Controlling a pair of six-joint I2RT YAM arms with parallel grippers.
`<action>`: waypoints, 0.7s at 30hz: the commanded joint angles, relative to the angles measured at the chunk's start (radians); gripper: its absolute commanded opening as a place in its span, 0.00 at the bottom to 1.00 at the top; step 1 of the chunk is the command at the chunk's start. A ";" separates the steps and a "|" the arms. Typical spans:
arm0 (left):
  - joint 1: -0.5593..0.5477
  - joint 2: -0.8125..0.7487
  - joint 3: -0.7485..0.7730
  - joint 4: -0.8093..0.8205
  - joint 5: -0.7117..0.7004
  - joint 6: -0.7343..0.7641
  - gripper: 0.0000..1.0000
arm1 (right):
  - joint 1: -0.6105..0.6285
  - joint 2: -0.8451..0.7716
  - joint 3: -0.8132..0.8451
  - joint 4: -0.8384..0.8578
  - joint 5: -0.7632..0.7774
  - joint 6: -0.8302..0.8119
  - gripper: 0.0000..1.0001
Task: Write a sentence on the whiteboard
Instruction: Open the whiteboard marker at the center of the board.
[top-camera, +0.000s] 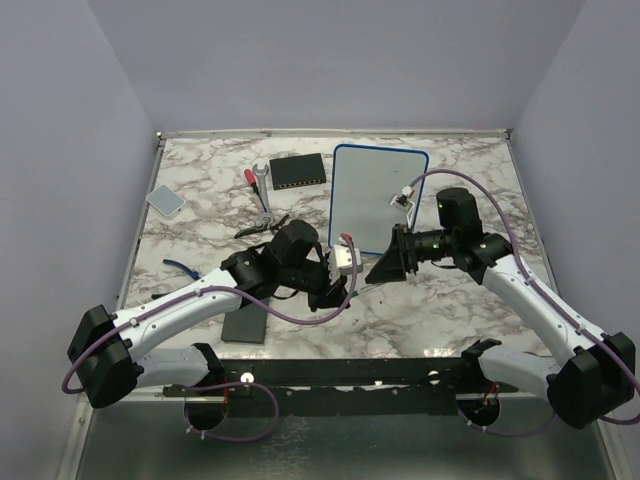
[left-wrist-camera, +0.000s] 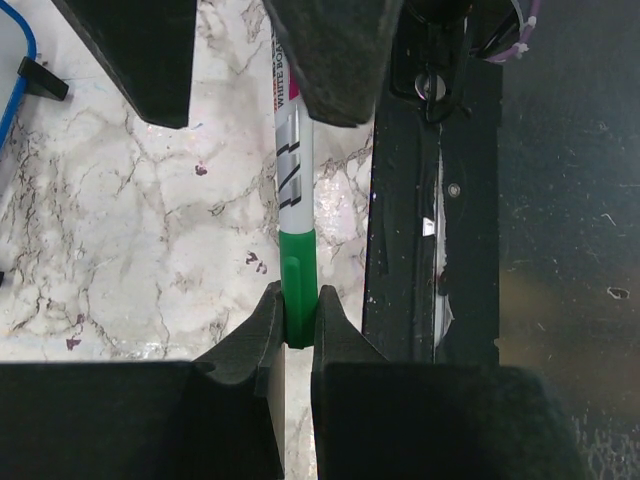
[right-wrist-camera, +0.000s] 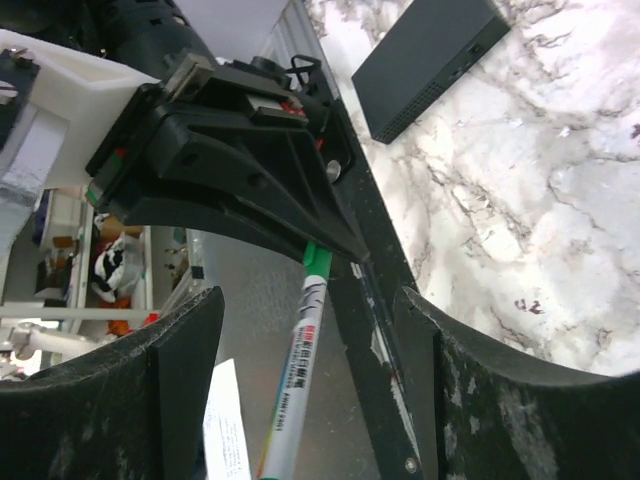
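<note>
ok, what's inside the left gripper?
The marker, its green end pinched between the left gripper's fingers. The white barrel sticks out between the open right gripper's fingers. Where the pads meet the green end is covered by the fingers.

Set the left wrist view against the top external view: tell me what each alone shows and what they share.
Only the left wrist: the print on the barrel of the green marker, its cap clamped in the left gripper. Only the top external: the whole whiteboard, no lettering visible on it, plus a wrench and a black box beside it. Both: the marker, the marbled table and the board's blue frame.
</note>
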 joint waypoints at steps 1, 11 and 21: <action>0.007 0.017 0.020 -0.003 0.019 -0.004 0.00 | 0.029 -0.003 -0.001 -0.014 -0.037 -0.009 0.68; 0.037 0.035 0.022 -0.001 -0.019 -0.033 0.00 | 0.047 -0.023 -0.010 -0.082 -0.002 -0.039 0.52; 0.041 0.042 0.016 -0.002 0.010 -0.035 0.00 | 0.057 0.011 0.024 -0.146 0.026 -0.101 0.41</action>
